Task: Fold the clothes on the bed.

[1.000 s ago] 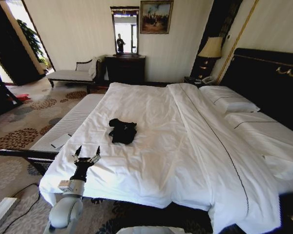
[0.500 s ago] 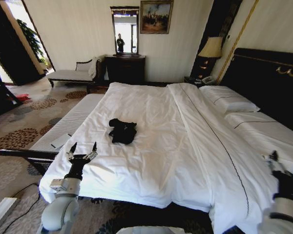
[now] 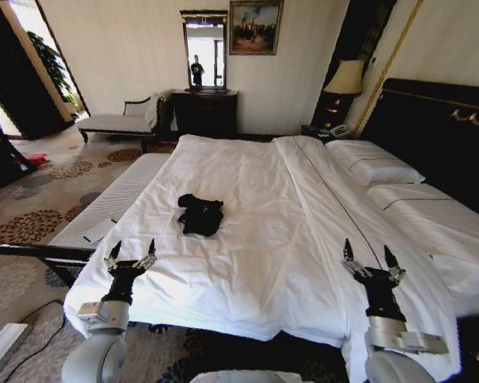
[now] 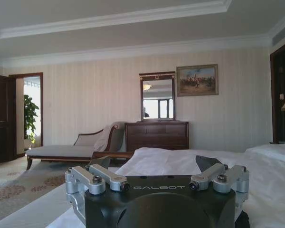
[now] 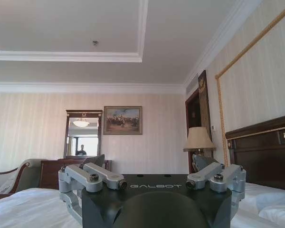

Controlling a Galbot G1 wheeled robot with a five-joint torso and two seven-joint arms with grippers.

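Observation:
The clothes (image 3: pixel 200 214), a black T-shirt, lie crumpled in a heap on the white duvet of the bed (image 3: pixel 255 171), left of its middle. My left gripper (image 3: pixel 133 248) stands open over the bed's near left corner, well short of the shirt, fingers pointing forward. Over the near right part of the duvet my right gripper (image 3: pixel 367 252) is also raised and open, far to the shirt's right. Both hold nothing. The left wrist view shows the left gripper (image 4: pixel 154 166) open above the bed (image 4: pixel 171 159); the right wrist view shows the right gripper (image 5: pixel 149 164) open.
A white-cushioned bench (image 3: pixel 116 199) with a dark rail (image 3: pixel 40 252) runs along the bed's left side. Pillows (image 3: pixel 375 163) and a dark headboard (image 3: pixel 439 128) are on the right. A chaise (image 3: pixel 120 121), dresser (image 3: pixel 205 112) and lamp (image 3: pixel 345 78) stand by the far wall.
My right arm has risen into view at the near right with its gripper open. The left gripper has shifted slightly to the left. The shirt has not moved.

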